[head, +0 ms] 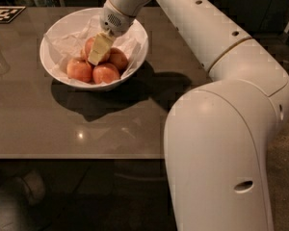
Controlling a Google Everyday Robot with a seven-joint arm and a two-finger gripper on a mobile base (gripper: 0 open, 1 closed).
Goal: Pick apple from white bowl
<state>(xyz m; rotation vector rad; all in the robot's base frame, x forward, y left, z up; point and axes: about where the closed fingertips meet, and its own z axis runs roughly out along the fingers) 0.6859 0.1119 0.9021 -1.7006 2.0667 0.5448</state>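
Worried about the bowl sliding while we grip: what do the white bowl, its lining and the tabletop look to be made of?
White bowl: likely glazed ceramic or hard plastic; smooth, glossy rim. Lining: crumpled white paper, creased and matte. Tabletop: smooth grey-brown, semi-gloss, shows a light glint; material unclear. The gripper is inside the bowl, over the apples.

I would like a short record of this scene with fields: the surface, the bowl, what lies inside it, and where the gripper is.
Surface: brown table
Container: white bowl, on the far left part of the table
Lining: crumpled white paper
Contents: about four reddish apples
Gripper: gripper inside the bowl, pointing down at the rear apple
Front apples: two, side by side at the near wall
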